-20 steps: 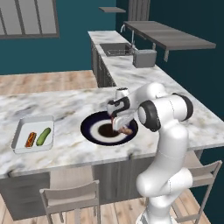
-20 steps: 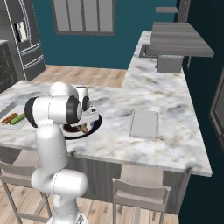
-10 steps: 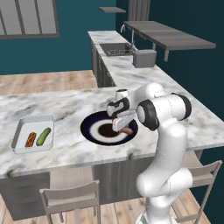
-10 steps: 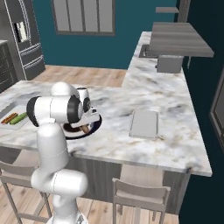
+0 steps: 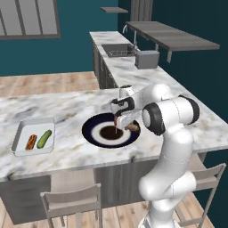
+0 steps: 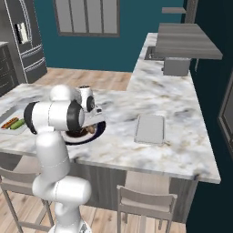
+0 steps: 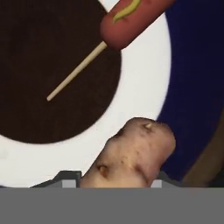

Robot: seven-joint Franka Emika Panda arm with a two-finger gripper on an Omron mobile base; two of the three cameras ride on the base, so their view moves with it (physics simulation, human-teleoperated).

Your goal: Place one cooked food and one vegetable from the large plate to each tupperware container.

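The large plate (image 5: pixel 90 134) lies on the island counter in front of me, with its navy rim (image 7: pixel 197 65) at the right of the hand view. A brown knobbly potato (image 7: pixel 131 155) is held just above the plate. My gripper (image 7: pixel 118 177) points down over the plate (image 6: pixel 100 132), and its two fingertips press against the potato's sides. A corn dog on a stick (image 7: pixel 127 22) lies just beyond the potato. One tupperware container (image 5: pixel 22 133) at the counter's left holds a hot dog (image 5: pixel 30 141) and a cucumber (image 5: pixel 44 138). A second tupperware container (image 6: pixel 149 129) stands empty to the right.
My arm's elbow hangs over the counter's front edge (image 5: pixel 89 160). Stools (image 5: pixel 71 202) stand below it. A sink (image 5: pixel 116 50) and a toaster (image 5: pixel 147 59) sit on the far counter run, under a grey shelf (image 5: pixel 173 38).
The fingers have closed in from wide open onto the potato's sides. The hand has begun to rise over the plate's right part.
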